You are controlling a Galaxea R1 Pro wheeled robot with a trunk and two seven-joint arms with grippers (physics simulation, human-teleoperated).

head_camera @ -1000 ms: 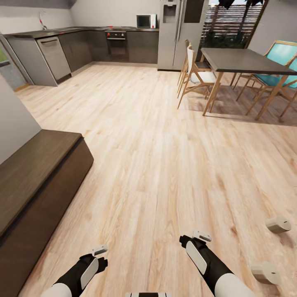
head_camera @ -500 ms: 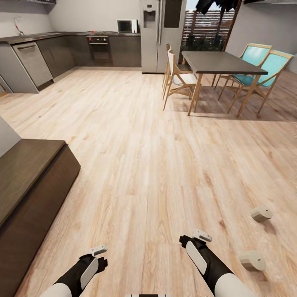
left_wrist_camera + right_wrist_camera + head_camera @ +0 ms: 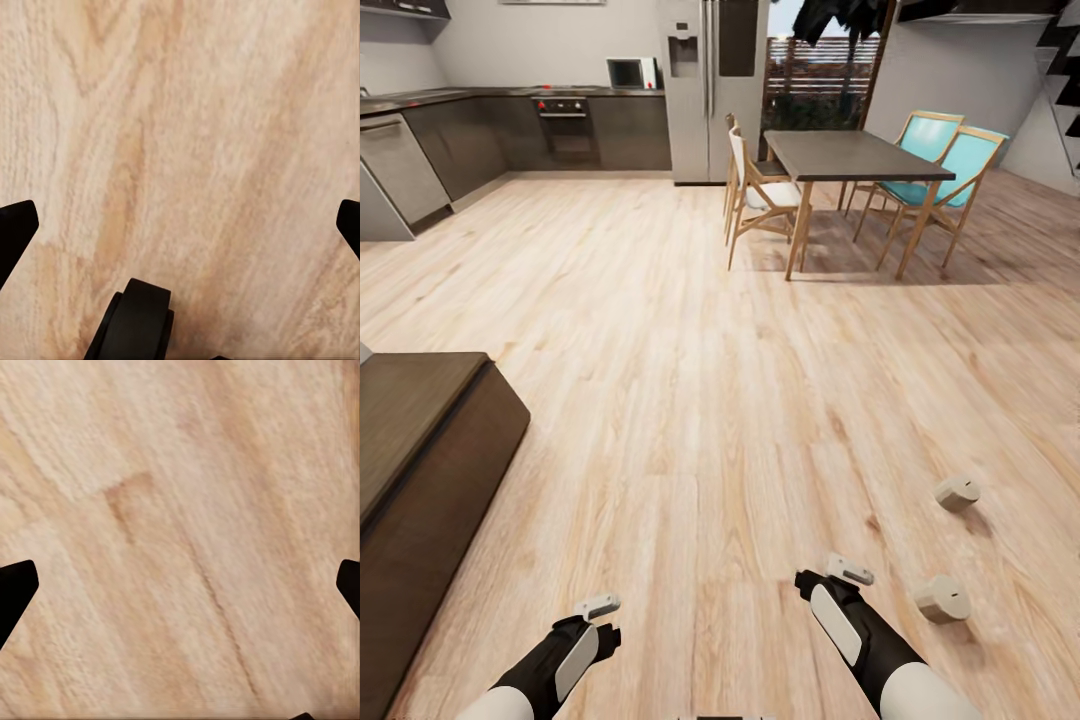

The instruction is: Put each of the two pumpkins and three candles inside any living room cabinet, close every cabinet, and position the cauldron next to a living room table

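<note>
Your left gripper [image 3: 600,606] and right gripper [image 3: 848,571] both gape wide, empty. Two candles [image 3: 943,598] stand on the floor, well apart from the cabinet [image 3: 420,440]; storing them remains.

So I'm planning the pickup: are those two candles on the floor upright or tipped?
Upright: both candles stand on the floor, round ends facing up.

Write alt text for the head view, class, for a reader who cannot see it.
Two pale candles, the nearer candle and the farther candle, stand on the plank floor to the robot's right, beyond its lowered right gripper. A dark cabinet stands left; a dining table stands farther back.
</note>
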